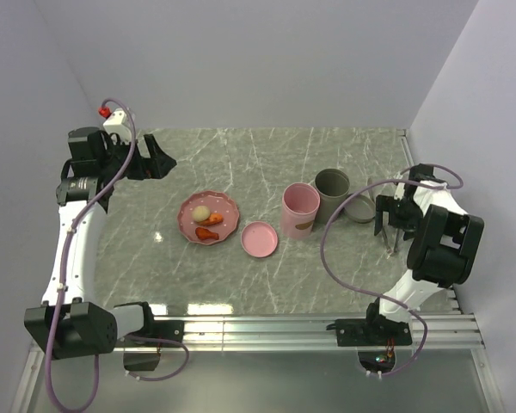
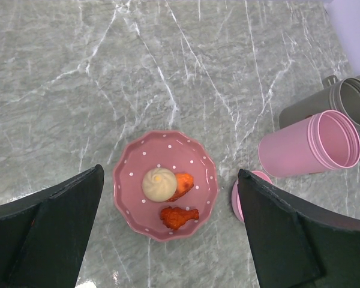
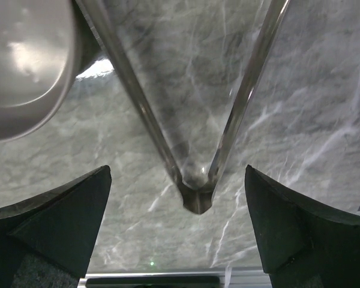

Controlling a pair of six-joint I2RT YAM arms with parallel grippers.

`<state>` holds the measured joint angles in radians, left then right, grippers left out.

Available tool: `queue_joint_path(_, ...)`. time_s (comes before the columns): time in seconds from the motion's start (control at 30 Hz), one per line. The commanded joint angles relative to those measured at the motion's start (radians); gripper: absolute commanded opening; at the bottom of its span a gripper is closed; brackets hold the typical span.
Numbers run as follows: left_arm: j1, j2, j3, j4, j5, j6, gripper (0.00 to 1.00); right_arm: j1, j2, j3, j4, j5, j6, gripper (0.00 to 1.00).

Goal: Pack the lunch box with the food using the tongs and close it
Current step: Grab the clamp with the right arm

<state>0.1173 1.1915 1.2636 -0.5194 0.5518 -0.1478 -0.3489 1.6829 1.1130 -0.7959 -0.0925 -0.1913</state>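
Note:
The food lies on a pink dotted plate [image 1: 224, 206] [image 2: 132, 201]: a cream ball [image 2: 159, 183] [image 1: 202, 211] and two orange-red pieces [image 2: 184, 183] [image 2: 179, 216]. My left gripper [image 2: 171, 171] [image 1: 157, 160] hangs open, high and back-left of the plate, holding nothing. The pink lunch box [image 1: 300, 209] [image 2: 309, 144] stands open right of the plate, its pink lid [image 1: 260, 239] [image 2: 234, 195] flat beside it. The silver tongs [image 3: 197, 195] lie on the table at the far right. My right gripper [image 3: 177, 174] [image 1: 389, 220] is open just above their joined end, a finger on each side, not touching.
A grey container [image 1: 332, 191] [image 2: 350, 99] stands behind the pink one, with a grey lid [image 1: 359, 208] [image 3: 24, 60] right of it, close to the tongs. The side wall is near the right arm. The metal rail [image 1: 327, 327] runs along the table's front edge.

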Motion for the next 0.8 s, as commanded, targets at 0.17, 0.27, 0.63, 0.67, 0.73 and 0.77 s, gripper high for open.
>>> queue_joint_path(0.17, 0.001, 0.026, 0.017, 0.059, 0.045, 0.005, 0.99, -0.019, 0.038, 0.042, 0.072, 0.022, -0.022, 0.94)
queue_joint_path(0.27, 0.004, 0.040, 0.017, 0.064, 0.053, -0.001, 0.99, -0.018, 0.060, 0.051, 0.087, 0.042, -0.030, 0.92)
queue_joint_path(0.63, 0.005, 0.069, 0.005, 0.079, 0.077, -0.004, 0.99, -0.018, 0.106, 0.082, 0.159, 0.076, -0.017, 0.81)
queue_joint_path(0.67, 0.004, 0.071, 0.006, 0.079, 0.080, -0.004, 0.99, -0.018, 0.109, 0.091, 0.162, 0.076, -0.013, 0.79)
queue_joint_path(0.73, 0.005, 0.079, 0.010, 0.076, 0.091, -0.010, 0.99, -0.018, 0.123, 0.103, 0.167, 0.066, -0.014, 0.77)
queue_joint_path(0.77, 0.005, 0.082, 0.013, 0.075, 0.095, -0.010, 0.99, -0.018, 0.127, 0.117, 0.169, 0.060, -0.014, 0.76)
